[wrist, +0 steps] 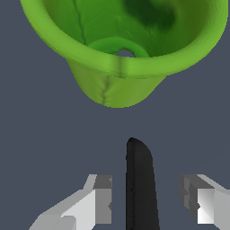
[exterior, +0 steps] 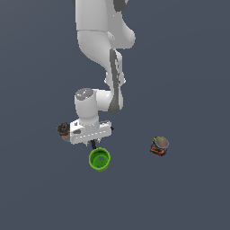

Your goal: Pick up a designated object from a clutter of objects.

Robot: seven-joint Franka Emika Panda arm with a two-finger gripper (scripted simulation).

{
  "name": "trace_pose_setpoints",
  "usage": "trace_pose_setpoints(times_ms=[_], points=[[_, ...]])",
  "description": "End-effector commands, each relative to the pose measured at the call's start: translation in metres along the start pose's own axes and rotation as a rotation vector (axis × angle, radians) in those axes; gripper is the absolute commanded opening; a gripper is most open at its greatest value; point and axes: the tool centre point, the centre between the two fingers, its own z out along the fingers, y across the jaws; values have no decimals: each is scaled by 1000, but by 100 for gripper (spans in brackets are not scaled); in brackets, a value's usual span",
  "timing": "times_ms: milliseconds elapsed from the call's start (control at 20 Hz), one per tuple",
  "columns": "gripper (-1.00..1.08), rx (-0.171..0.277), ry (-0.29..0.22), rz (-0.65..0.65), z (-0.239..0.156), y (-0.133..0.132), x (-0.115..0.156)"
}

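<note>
Wrist view: your gripper [wrist: 146, 204] stands with its two pale fingers [wrist: 101, 200] spread apart, and a single black handle of the clamp [wrist: 140, 184] runs up between them. Neither pad touches it — a gap shows on each side — so the tool is open around the handle, not yet closed on it.

Exterior view: the clamp [exterior: 94, 144] is almost wholly hidden under the white hand of the arm [exterior: 90, 128]; only a short dark stub shows just below the hand, next to the rim of the green cup [exterior: 99, 159], and a small black tip at the hand's right edge. Its V shape, its looped jaw and its coloured tips cannot be seen in either picture.

Handling, as a judgement: you should expect a light, stiff piece. The visible handle is narrow, smooth and matt black, tapering to a rounded end — a thin bar that may pivot or slip if pinched near that tip. Take hold across the handle's flat sides, further back from the rounded end, with the bar centred between the pads.

The cup is bright green, flared and thin-walled, with a hole in its base; it sits just beyond the handle's end and could be nudged on closing or lifting. A brownish can [exterior: 64, 130] lies at the hand's other side, and a multicoloured can [exterior: 159, 146] stands well apart toward the exterior view's right.
</note>
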Motion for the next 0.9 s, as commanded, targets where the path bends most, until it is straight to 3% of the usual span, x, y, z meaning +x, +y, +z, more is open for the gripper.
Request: trace_pose_setpoints(times_ms=[0, 250, 300, 850], points=[[28, 0, 0, 0, 8, 0, -1], [28, 0, 0, -1, 14, 0, -1], [-100, 0, 0, -1, 14, 0, -1], [-100, 0, 0, -1, 13, 0, -1]])
